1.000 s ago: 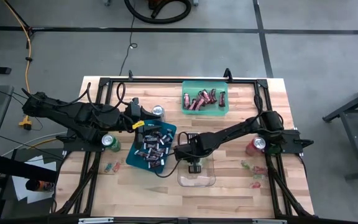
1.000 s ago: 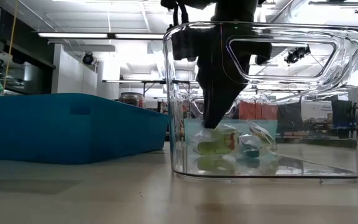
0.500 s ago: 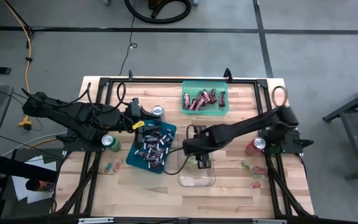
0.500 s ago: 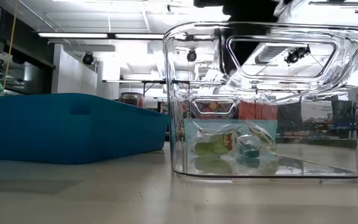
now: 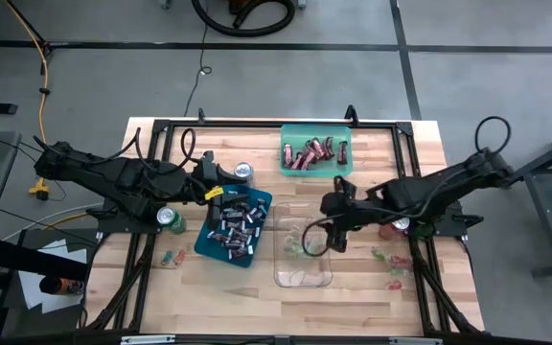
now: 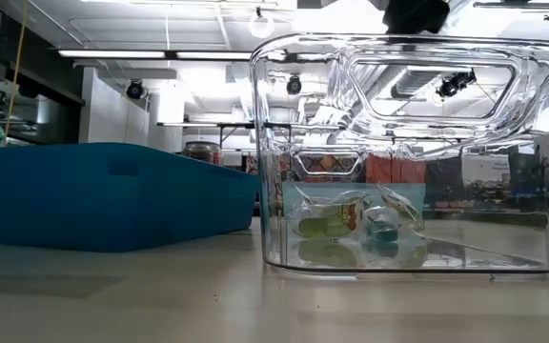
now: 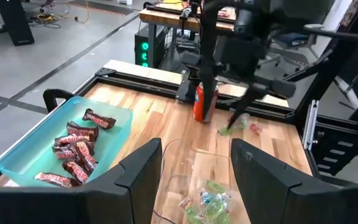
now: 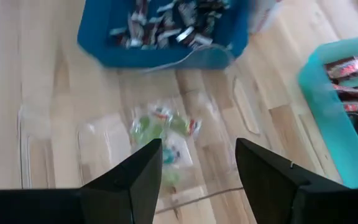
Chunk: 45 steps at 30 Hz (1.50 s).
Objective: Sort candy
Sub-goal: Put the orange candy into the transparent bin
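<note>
Candy loose on the wood: green-and-red pieces (image 5: pixel 391 268) off to the outer side of the right gripper (image 5: pixel 337 240), fingers apart and empty just beside the clear bin (image 5: pixel 326 278), with a second cluster (image 5: pixel 172 258) nearer the left gripper (image 5: pixel 220 196), likewise parted and idle by the blue tray (image 5: pixel 202 246). Holding dark mini bars (image 5: pixel 235 222) in blue, red bars (image 5: pixel 310 153) in the green tray (image 5: pixel 286 169), green-and-red sweets (image 6: pixel 351 224) in clear. Judged nearer for the right arm: the first cluster; long axis too small to tell.
</note>
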Motion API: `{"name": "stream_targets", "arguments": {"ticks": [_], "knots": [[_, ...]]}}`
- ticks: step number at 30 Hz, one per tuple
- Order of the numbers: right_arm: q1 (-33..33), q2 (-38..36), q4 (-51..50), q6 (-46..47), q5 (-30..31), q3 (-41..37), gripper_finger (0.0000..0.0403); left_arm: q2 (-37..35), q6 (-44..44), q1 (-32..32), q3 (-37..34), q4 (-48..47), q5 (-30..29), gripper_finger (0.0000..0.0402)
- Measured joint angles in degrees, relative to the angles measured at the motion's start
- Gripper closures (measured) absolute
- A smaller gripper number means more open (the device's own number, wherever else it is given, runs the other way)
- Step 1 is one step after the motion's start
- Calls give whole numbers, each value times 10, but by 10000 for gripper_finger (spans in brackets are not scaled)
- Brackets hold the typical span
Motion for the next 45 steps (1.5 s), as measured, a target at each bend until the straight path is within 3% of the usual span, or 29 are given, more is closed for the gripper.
{"name": "stream_targets", "arguments": {"ticks": [3, 7, 10, 16, 22, 26, 29, 33, 37, 45], "knots": [[1, -20, 25, 26, 14, -20, 204, 0, 0, 0, 0, 0, 26, 220], [0, -23, 29, 26, 15, -22, 204, -4, -54, -9, 0, -40, 158, 220], [-1, -23, 31, 25, 16, -22, 204, -3, -127, -47, 0, -125, 206, 220], [-1, -23, 30, 25, 23, -23, 204, 20, -294, -197, 0, -346, 162, 220], [-1, -22, 30, 25, 35, -23, 204, 84, -559, -311, -2, -503, 118, 220], [-1, -22, 30, 25, 35, -23, 204, 126, -696, -332, -45, -495, 151, 220], [-1, -22, 30, 25, 35, -23, 204, 138, -745, -325, -104, -443, 214, 220], [-2, -22, 30, 22, 36, -23, 204, 130, -802, -318, -185, -360, 227, 220], [-8, -22, 30, 25, 35, -23, 204, 126, -827, -306, -235, -300, 227, 220], [-22, -22, 30, 27, 34, -23, 204, 126, -831, -292, -276, -292, 217, 220]]}}
